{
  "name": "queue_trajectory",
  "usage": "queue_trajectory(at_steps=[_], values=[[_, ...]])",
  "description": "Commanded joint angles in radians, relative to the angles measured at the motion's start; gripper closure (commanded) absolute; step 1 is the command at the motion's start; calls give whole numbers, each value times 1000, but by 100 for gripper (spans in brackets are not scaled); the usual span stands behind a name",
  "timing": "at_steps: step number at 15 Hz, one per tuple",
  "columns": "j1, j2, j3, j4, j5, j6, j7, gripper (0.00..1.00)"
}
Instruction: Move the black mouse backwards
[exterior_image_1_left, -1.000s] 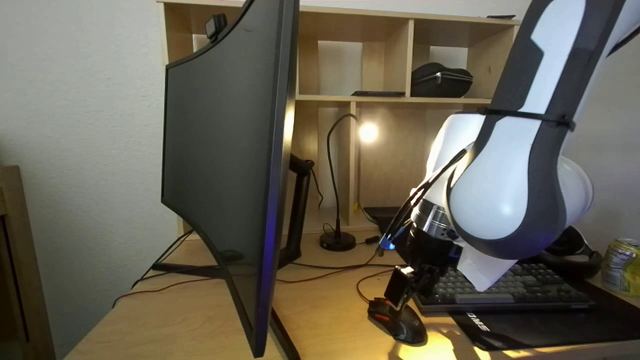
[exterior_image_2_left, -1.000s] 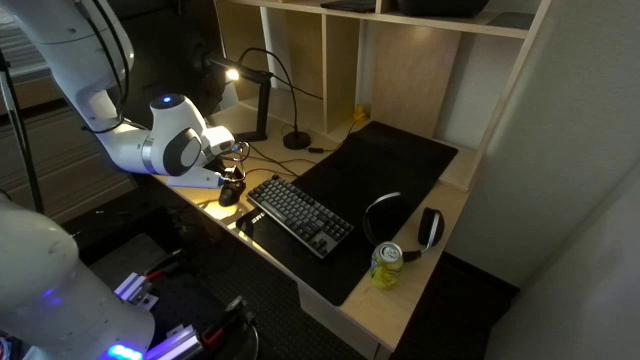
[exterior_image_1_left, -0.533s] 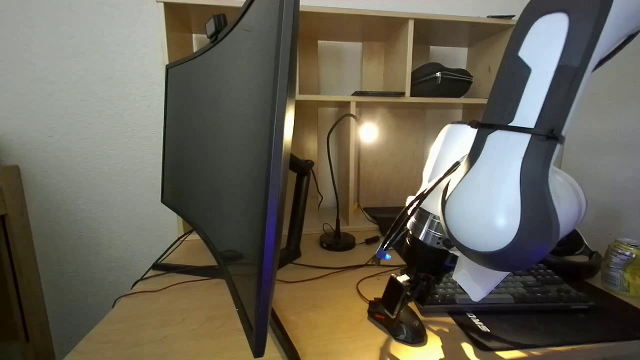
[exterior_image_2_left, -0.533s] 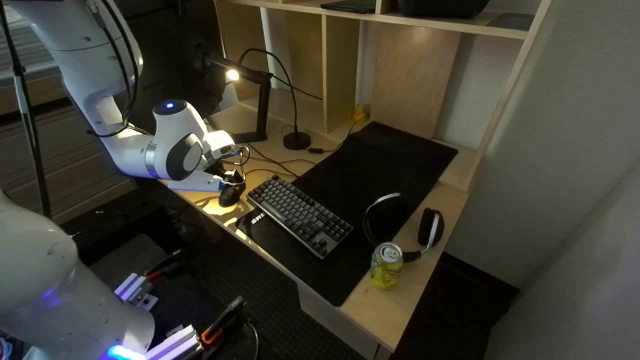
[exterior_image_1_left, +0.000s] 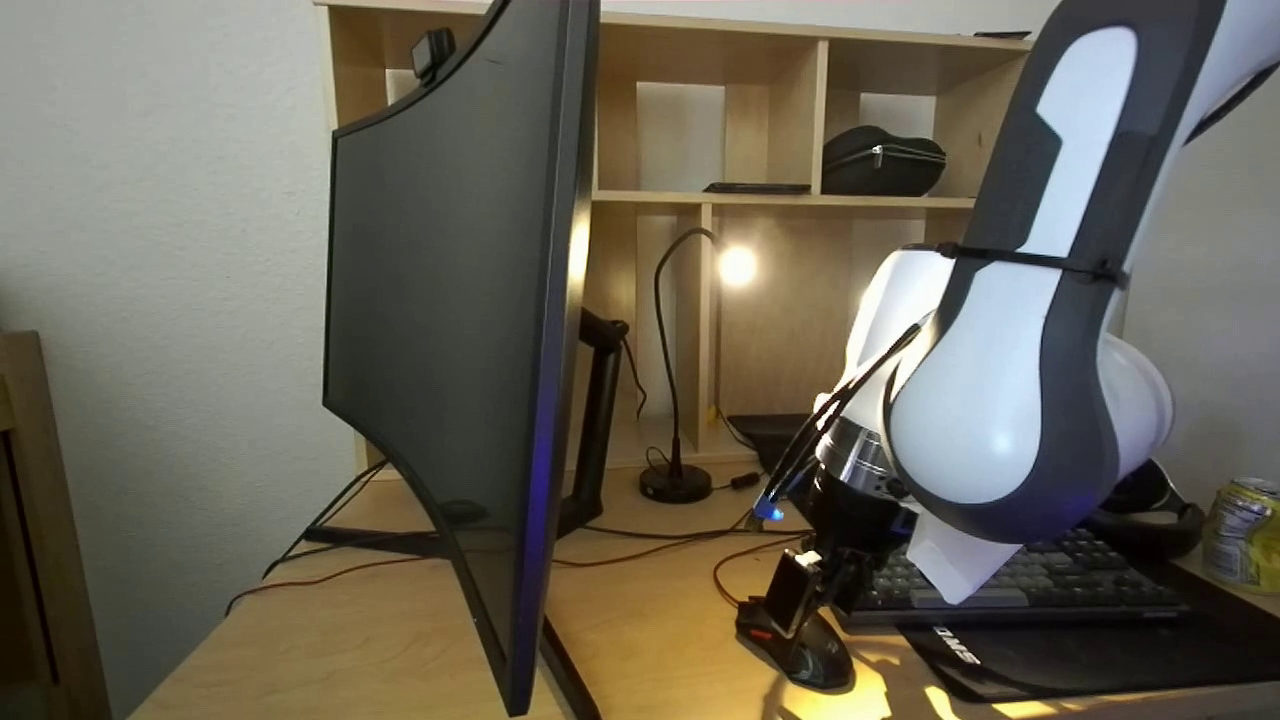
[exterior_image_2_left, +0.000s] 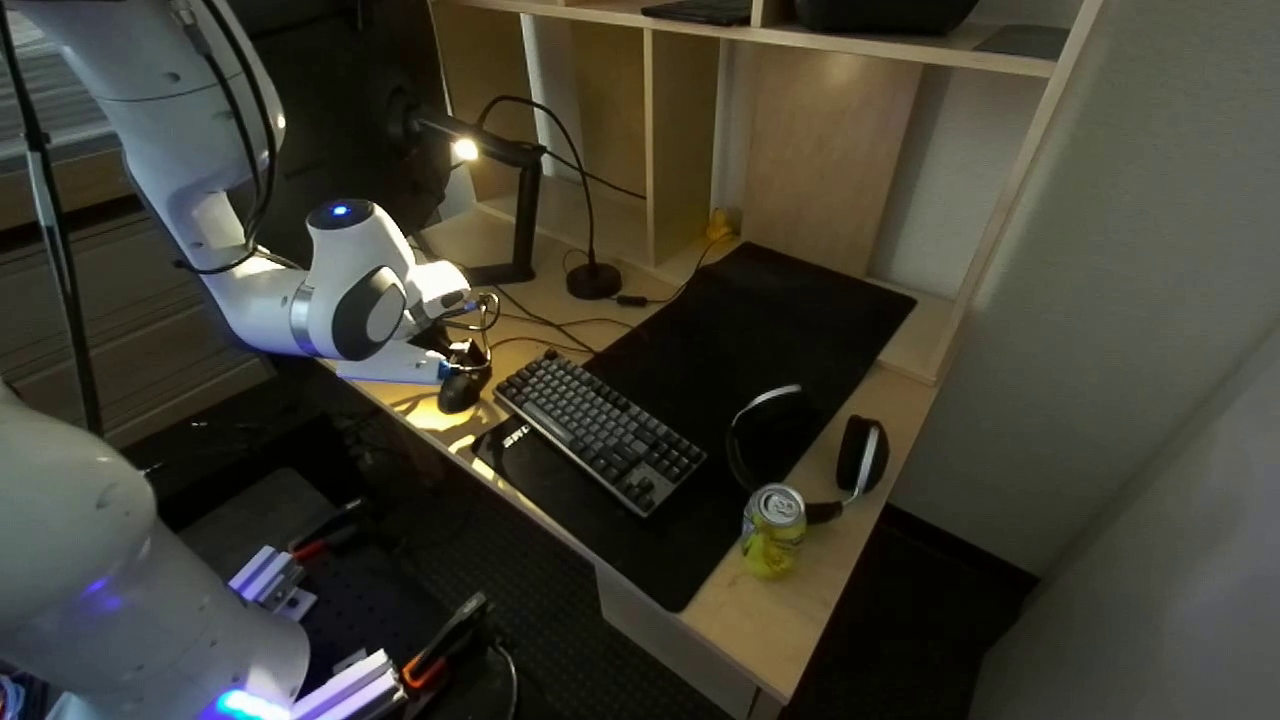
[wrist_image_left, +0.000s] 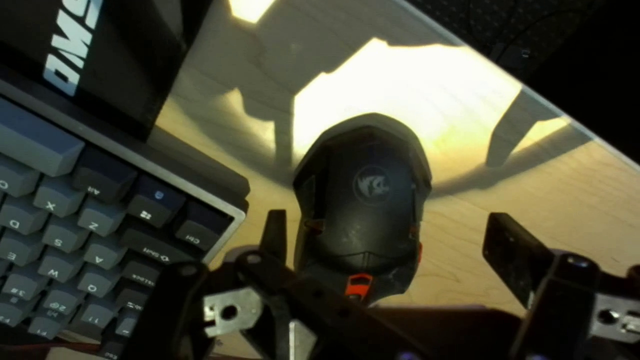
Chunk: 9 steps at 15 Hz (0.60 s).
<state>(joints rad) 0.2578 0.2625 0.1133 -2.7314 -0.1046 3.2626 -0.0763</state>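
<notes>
Black computer mouse lay on bare wood of the desk, near the corner of the keyboard, its rounded back roughly toward the desk's edge. Over the last second the arm had brought the gripper lower over it and then all but stopped; the mouse had not visibly shifted. Both fingers stood wide apart, one on either side of it, holding nothing: the keyboard-side one just beside its flank, the other well clear. So the approach looked about done, the backward move not yet begun; a pinch would probably nudge the mouse away from the keyboard first.
</notes>
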Motion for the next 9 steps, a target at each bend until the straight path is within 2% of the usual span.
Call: queue_trajectory(at_steps=[1, 3, 6, 7, 9], values=[[-56, -4, 67, -8, -4, -11, 12, 0], [-16, 1, 32, 0, 0, -1, 9, 0], [-17, 1, 33, 0, 0, -1, 15, 0], [76, -42, -68, -11, 31, -88, 19, 0], [128, -32, -134, -7, 21, -71, 22, 0]])
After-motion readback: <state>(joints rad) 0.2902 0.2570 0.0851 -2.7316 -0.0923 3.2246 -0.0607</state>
